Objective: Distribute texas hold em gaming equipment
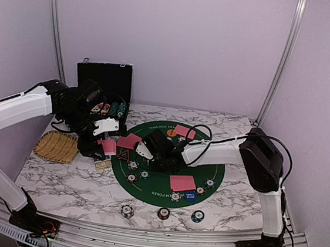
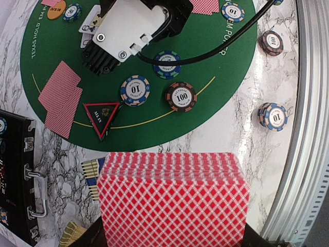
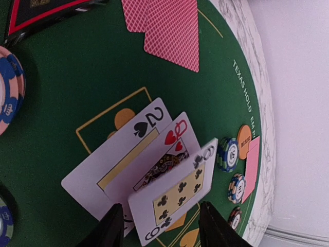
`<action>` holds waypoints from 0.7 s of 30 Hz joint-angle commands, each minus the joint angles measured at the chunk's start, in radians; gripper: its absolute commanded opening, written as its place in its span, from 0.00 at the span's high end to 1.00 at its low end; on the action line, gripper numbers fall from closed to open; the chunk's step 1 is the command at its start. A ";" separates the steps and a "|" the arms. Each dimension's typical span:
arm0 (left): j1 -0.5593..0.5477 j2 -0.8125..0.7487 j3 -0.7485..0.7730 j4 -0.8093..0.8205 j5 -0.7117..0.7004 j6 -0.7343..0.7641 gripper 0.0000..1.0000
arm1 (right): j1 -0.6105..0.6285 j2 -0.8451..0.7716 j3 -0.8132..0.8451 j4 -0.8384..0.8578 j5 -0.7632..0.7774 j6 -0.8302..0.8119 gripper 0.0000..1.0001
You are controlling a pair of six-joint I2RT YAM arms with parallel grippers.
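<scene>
Between fingers of right claw (image 3: 162, 229): three face-up cards (image 3: 149, 164) fanned on mat (image 3: 61, 92), claw parted, not pinching. Left claw (image 2: 172, 237) clamped on deck (image 2: 172, 195). Best lift right claw straight up, no sideways drag, so fan keeps shape.

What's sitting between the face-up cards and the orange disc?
A dark striped poker chip, right beside the orange disc; the right wrist view shows it.
</scene>
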 commanded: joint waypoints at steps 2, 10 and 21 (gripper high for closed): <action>0.004 -0.039 0.005 0.004 0.012 0.009 0.90 | -0.014 -0.088 -0.006 -0.044 -0.088 0.071 0.44; 0.004 -0.045 0.001 0.001 0.013 0.009 0.90 | -0.073 -0.196 -0.017 -0.045 -0.242 0.205 0.37; 0.004 -0.035 0.012 0.001 0.021 0.007 0.90 | -0.170 -0.332 0.068 -0.044 -0.621 0.628 0.08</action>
